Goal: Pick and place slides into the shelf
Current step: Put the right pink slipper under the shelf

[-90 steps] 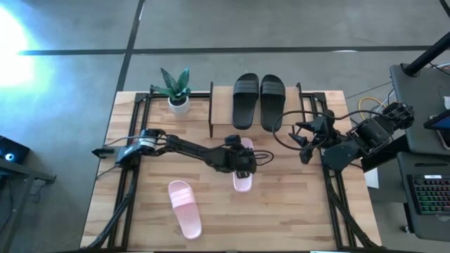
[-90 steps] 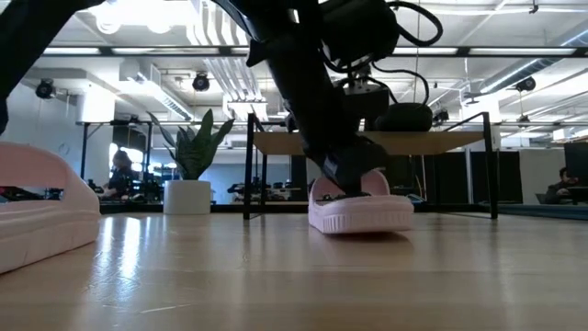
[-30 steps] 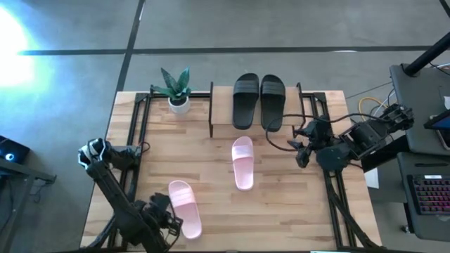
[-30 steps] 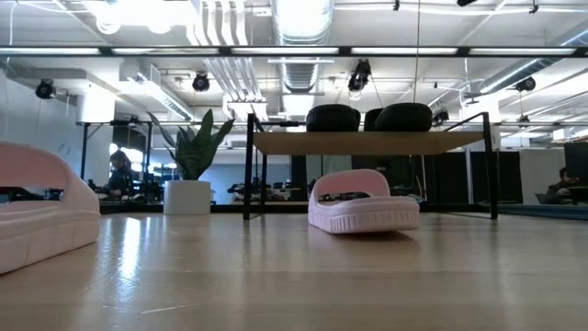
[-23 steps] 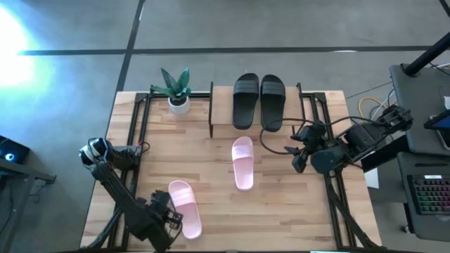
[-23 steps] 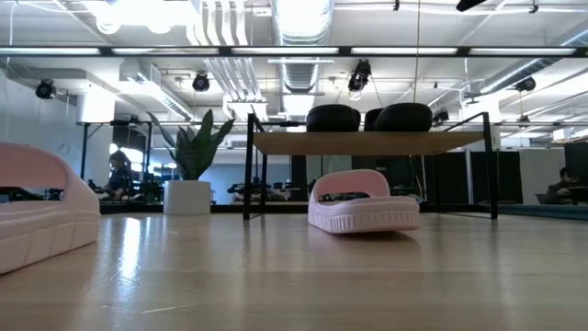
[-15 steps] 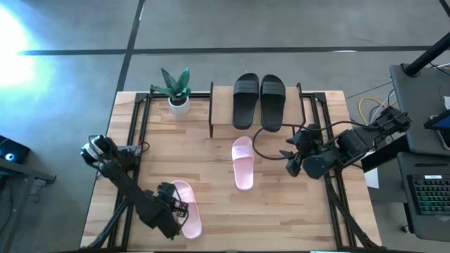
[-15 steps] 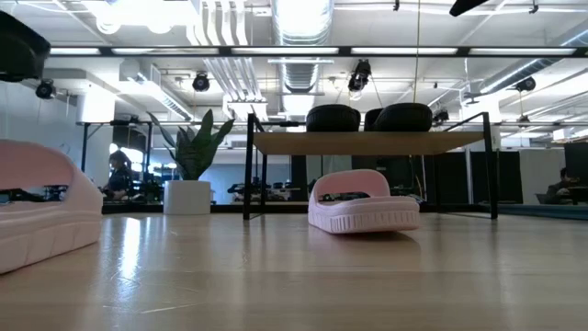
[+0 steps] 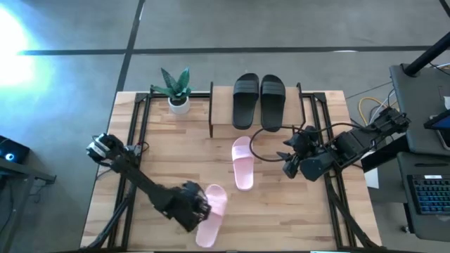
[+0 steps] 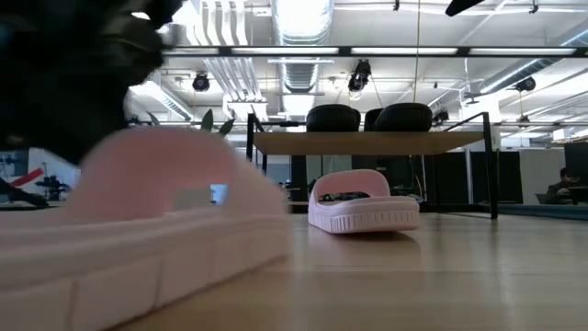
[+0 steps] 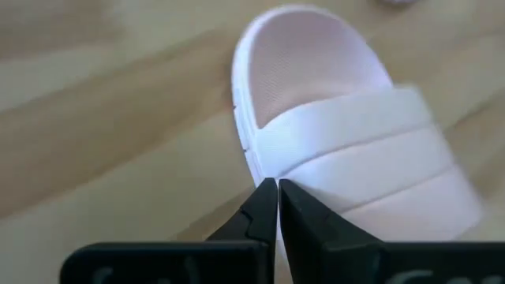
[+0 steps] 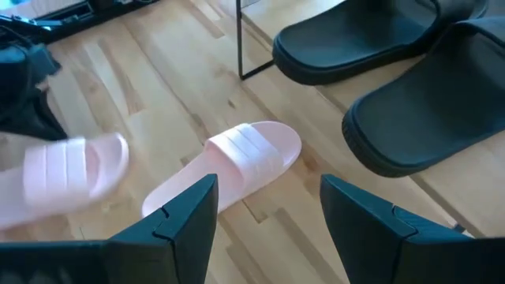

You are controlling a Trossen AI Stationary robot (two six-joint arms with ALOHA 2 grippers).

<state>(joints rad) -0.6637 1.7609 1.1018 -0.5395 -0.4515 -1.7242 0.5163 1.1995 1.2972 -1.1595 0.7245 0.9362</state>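
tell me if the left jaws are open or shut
Shut: the left gripper shows its two tips pressed together at the edge of the pink slide.

– Where are the black slides (image 9: 259, 101)?
– Side by side on the shelf (image 9: 223, 127), on its light wooden top, well beyond the right gripper (image 9: 290, 163), soles down.

– And the pink ones?
– One pink slide (image 9: 242, 162) lies flat just in front of the shelf, near the right gripper's half-open fingers. The other pink slide (image 9: 211, 213) is being pushed at its side by the closed left gripper (image 9: 199, 208).
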